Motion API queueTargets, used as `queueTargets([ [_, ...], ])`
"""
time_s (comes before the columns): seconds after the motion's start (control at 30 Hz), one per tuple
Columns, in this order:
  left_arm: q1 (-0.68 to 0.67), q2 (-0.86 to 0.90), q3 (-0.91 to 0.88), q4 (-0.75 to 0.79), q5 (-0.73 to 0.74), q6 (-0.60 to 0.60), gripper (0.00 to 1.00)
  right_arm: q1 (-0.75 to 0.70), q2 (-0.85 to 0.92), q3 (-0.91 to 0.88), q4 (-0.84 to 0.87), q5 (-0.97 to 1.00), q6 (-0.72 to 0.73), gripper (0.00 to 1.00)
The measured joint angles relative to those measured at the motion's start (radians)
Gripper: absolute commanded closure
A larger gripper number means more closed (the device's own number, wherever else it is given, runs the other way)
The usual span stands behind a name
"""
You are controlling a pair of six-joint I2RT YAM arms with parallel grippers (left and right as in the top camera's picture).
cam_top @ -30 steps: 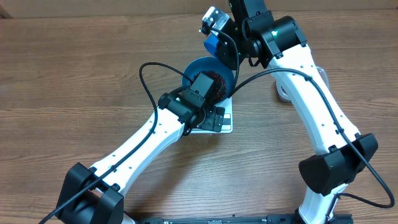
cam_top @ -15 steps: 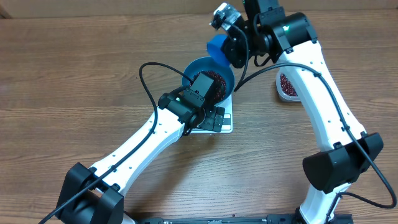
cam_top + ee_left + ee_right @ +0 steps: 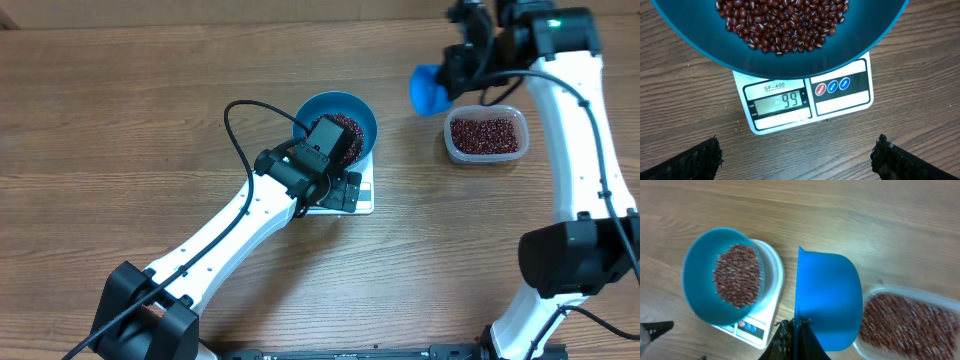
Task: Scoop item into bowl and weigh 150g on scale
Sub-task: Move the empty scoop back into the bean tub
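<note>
The left gripper (image 3: 799, 157) is hovering, fingers spread wide, so its camera is reading the scale (image 3: 840, 100). The beans (image 3: 785, 25) are sitting in the bowl (image 3: 700, 45) on it, showing 99. The right gripper (image 3: 462, 55) is clamping the scoop (image 3: 827, 305) by the tub (image 3: 486, 159) — likely for more.

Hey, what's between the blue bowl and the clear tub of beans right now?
The blue scoop, held by the right hand, hangs between bowl and tub, clearest in the right wrist view.
</note>
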Motion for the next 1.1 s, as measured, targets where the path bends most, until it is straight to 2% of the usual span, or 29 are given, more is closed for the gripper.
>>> queueTargets([
  [0.17, 0.0, 0.0, 0.0, 0.0, 0.0, 0.0, 0.01, -0.108, 0.0, 0.0, -0.042, 0.009, 0.011, 0.96],
  [0.33, 0.0, 0.0, 0.0, 0.0, 0.0, 0.0, 0.0, -0.185, -0.002, -0.05, -0.024, 0.117, 0.014, 0.96],
  [0.7, 0.0, 0.0, 0.0, 0.0, 0.0, 0.0, 0.0, -0.188, -0.002, -0.33, 0.194, 0.34, 0.015, 0.96],
  [0.9, 0.0, 0.0, 0.0, 0.0, 0.0, 0.0, 0.0, -0.157, -0.015, -0.441, 0.298, 0.341, 0.035, 0.96],
  [1.1, 0.0, 0.0, 0.0, 0.0, 0.0, 0.0, 0.0, -0.146, -0.024, -0.497, 0.324, 0.216, 0.053, 0.96],
])
